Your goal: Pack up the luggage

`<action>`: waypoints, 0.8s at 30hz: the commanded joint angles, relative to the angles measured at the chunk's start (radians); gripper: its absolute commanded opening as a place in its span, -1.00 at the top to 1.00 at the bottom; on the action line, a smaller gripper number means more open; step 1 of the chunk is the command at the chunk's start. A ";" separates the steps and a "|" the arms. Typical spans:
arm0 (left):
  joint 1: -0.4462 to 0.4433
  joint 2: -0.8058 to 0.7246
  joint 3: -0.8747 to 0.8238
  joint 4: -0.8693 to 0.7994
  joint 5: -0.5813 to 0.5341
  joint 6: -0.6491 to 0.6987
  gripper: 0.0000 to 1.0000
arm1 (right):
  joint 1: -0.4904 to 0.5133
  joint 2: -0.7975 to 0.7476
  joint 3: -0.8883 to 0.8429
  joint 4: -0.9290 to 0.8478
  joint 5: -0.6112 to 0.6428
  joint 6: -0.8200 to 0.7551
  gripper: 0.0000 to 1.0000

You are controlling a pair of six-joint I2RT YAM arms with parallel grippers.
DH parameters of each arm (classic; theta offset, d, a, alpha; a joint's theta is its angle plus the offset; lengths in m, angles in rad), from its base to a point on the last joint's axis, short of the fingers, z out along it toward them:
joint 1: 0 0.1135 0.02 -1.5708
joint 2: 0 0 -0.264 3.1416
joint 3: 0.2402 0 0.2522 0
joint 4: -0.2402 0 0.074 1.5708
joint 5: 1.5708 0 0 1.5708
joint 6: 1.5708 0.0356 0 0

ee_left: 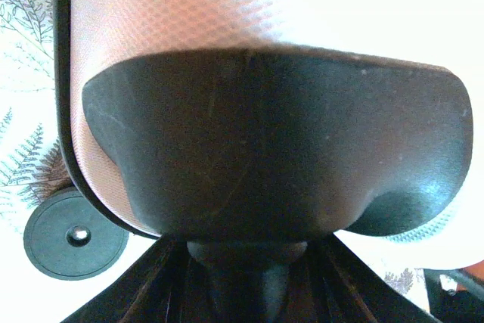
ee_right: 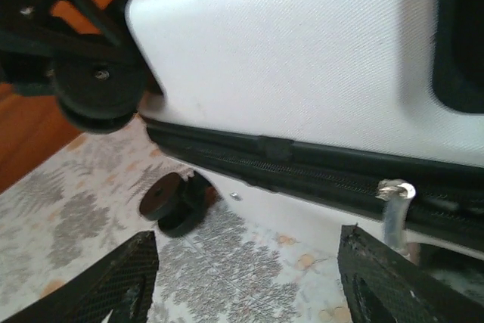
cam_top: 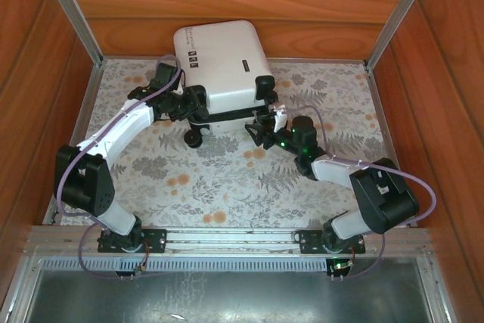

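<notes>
Top external: the left gripper (cam_top: 190,104) reached toward 1 o'clock, hard against the luggage (cam_top: 223,58) at its wheel corner; I couldn't tell whether it gripped. The luggage lay shut at the table's 12 o'clock, contents hidden. The right gripper (cam_top: 265,125) reached toward 11 o'clock, fingers apart beside the zipper pull (ee_right: 395,191).

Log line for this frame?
luggage: closed, flat | left gripper: at wheel housing | right gripper: open, by zipper pull
</notes>
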 commanded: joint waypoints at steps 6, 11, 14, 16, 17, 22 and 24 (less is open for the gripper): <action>0.000 -0.046 0.013 0.132 0.006 0.006 1.00 | -0.008 0.080 0.116 -0.258 0.143 0.014 -0.09; -0.002 -0.046 0.018 0.132 0.010 0.008 1.00 | -0.008 0.095 0.158 -0.311 0.168 0.011 -0.05; -0.002 -0.041 0.026 0.132 0.018 0.007 1.00 | -0.008 0.101 0.169 -0.301 0.158 0.018 -0.02; -0.002 -0.039 0.029 0.132 0.019 0.007 1.00 | -0.008 0.118 0.189 -0.308 0.152 0.020 0.02; -0.002 -0.040 0.031 0.132 0.021 0.007 1.00 | -0.008 0.127 0.197 -0.313 0.150 0.020 0.03; -0.002 -0.046 0.033 0.132 0.023 0.009 1.00 | -0.008 0.174 0.233 -0.317 0.142 0.028 0.12; -0.002 -0.048 0.034 0.132 0.024 0.009 1.00 | -0.008 0.182 0.246 -0.325 0.143 0.030 0.17</action>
